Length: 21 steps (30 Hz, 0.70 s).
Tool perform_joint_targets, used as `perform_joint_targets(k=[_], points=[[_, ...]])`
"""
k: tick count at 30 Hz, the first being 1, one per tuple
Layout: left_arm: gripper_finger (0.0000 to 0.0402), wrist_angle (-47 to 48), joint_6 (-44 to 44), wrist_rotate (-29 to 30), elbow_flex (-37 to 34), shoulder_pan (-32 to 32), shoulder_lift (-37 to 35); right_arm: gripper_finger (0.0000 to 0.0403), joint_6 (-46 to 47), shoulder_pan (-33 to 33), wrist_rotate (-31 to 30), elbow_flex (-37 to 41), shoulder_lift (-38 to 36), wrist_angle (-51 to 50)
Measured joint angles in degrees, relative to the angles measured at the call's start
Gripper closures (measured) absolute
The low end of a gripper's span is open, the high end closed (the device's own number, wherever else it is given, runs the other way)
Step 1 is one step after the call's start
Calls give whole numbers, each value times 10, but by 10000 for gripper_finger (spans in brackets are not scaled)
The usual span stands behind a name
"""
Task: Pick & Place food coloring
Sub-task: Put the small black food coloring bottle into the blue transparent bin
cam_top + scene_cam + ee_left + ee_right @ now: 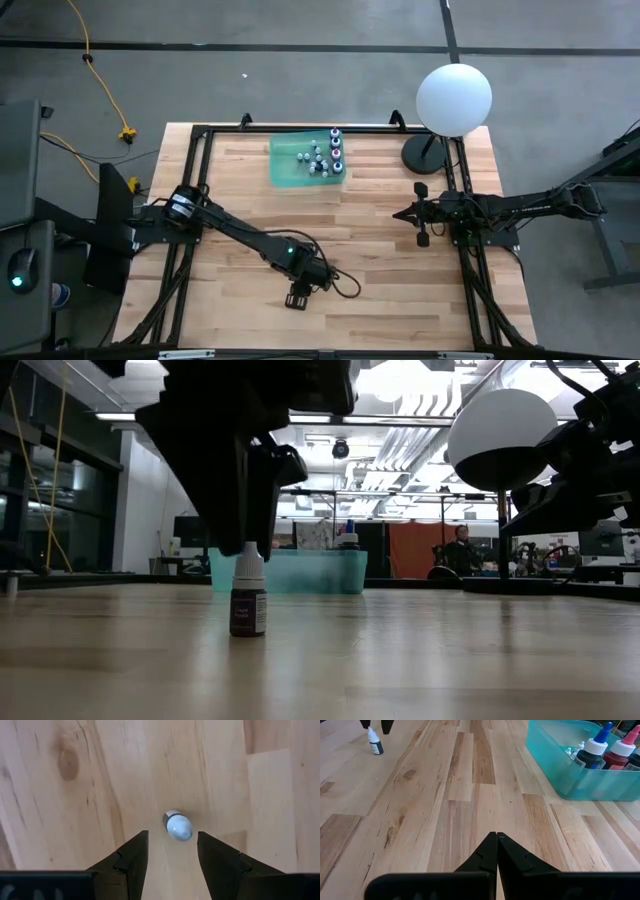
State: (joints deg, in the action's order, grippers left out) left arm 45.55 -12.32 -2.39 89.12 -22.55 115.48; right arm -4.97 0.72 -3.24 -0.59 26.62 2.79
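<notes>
A small dark food coloring bottle [248, 598] with a white cap stands upright on the wooden table [420, 660]. The left gripper [248, 510] hangs directly above its cap, fingers apart. Far behind sits a teal bin [300, 572]; a white globe lamp [500, 435] stands at right.

The pale wooden plank counter [380, 250] carries a translucent teal plastic bin [290, 165] at its far edge, a black round lamp base [425, 155] near its far right corner, and one small dark bottle with a white cap [248, 598] standing upright toward its near edge

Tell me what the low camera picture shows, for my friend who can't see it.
A tiny dark food coloring bottle with a white cap stands upright on the wooden table, with the left gripper open right above it. Behind sit a teal bin and a white globe lamp.
</notes>
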Motion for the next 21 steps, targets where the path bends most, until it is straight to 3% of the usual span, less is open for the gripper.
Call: perform_joint_targets(k=[21], points=[[238,-57,-2,-18,-12,0,15,402,0,0,0,0,0,0]])
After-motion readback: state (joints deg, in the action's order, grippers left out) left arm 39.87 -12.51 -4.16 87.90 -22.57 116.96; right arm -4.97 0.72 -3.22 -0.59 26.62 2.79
